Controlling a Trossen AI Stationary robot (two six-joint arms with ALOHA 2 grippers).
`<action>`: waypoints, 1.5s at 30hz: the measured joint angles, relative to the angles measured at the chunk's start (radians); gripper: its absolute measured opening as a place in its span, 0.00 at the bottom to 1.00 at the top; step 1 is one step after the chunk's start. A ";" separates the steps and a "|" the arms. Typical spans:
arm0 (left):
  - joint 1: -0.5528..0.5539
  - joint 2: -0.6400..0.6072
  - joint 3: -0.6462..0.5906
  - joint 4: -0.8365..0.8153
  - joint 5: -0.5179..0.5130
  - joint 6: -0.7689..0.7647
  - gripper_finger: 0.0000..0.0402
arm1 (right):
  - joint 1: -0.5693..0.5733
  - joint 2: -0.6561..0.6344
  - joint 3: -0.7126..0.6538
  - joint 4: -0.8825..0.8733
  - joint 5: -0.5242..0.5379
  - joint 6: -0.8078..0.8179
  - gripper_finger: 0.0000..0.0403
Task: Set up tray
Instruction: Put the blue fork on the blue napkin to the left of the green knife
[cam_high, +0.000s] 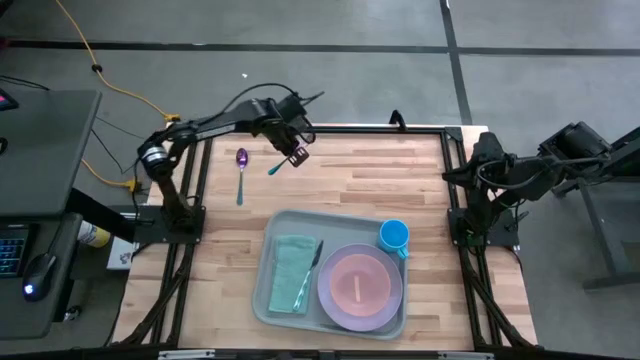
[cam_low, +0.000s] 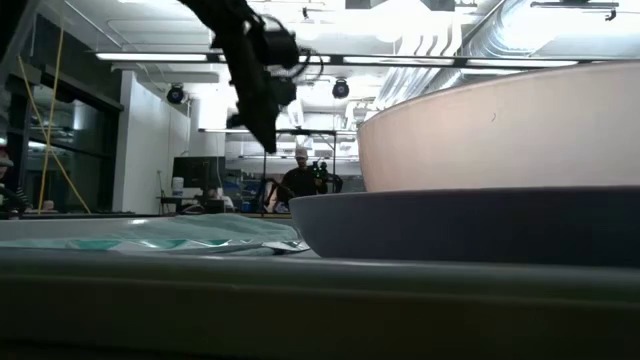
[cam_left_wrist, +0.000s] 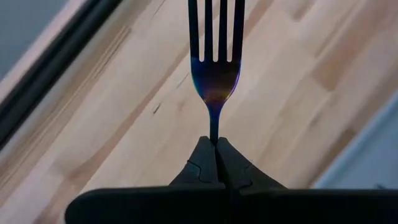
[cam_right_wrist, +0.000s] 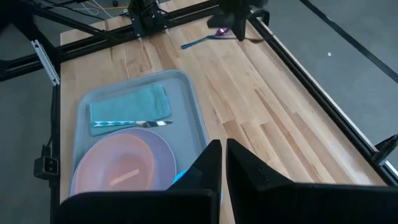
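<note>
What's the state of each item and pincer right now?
left pincer: shut on fork, above the table
fork: held by its handle
right pincer: shut, empty
tray: flat on table, loaded
napkin: folded, in tray, knife on it
cup: in tray
spoon: lying on table

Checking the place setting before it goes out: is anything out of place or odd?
The spoon lies on the bare table, off the tray. The left pincer holds the fork in the air. On the tray, nothing looks spilled or damaged.
</note>
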 joint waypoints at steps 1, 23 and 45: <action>-0.002 -0.022 0.000 -0.001 0.002 0.000 0.03 | 0.000 0.000 0.000 0.000 -0.002 0.000 0.00; -0.434 -0.323 0.002 -0.211 -0.208 -0.445 0.03 | 0.000 -0.001 0.000 0.000 -0.020 -0.048 0.00; -0.964 -0.127 -0.067 -0.328 -0.526 -1.489 0.03 | 0.000 0.000 0.000 0.000 -0.079 -0.106 0.00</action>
